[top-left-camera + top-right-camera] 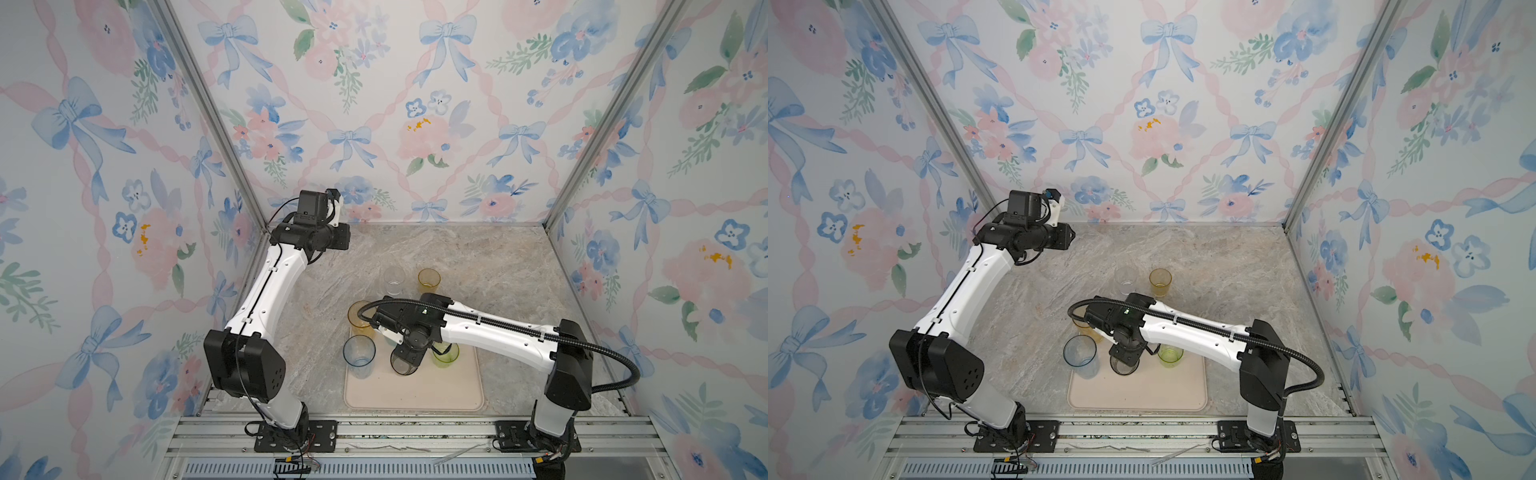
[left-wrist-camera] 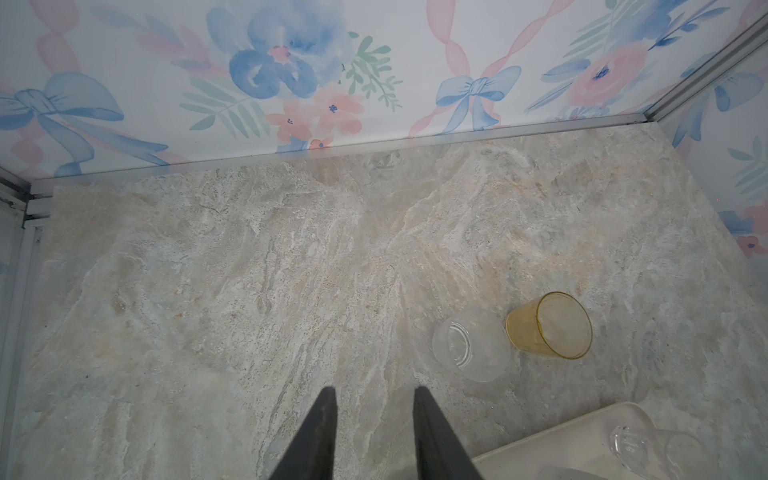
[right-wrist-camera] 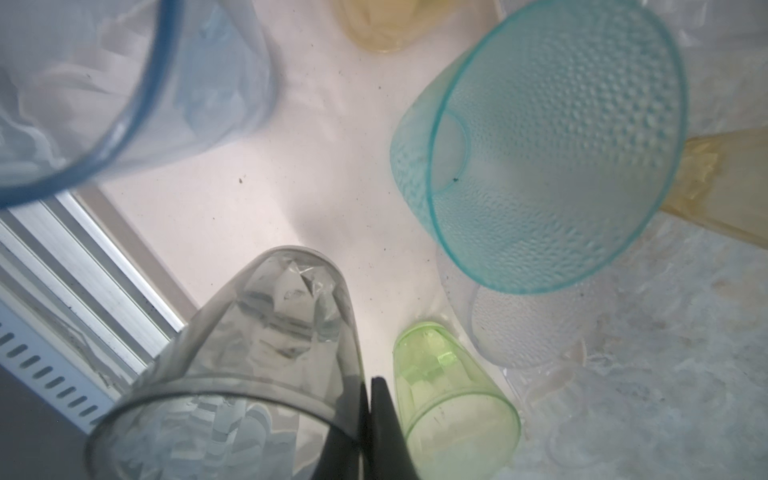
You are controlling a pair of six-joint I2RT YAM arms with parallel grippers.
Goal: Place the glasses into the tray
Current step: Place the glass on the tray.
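Right gripper clenched on grey glass rim, over tray, far half. Lime glass just beside it, in tray. Blue glass at tray's left edge, teal glass close by. Left gripper parted, empty, above bare table. Short amber glass, frosted glass side by side on table beyond tray.

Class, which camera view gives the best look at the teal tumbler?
The right wrist view: the teal tumbler fills it close up, with its rim, dimpled wall and base all visible. In both top views the right arm covers nearly all of it. The left wrist view does not show it.
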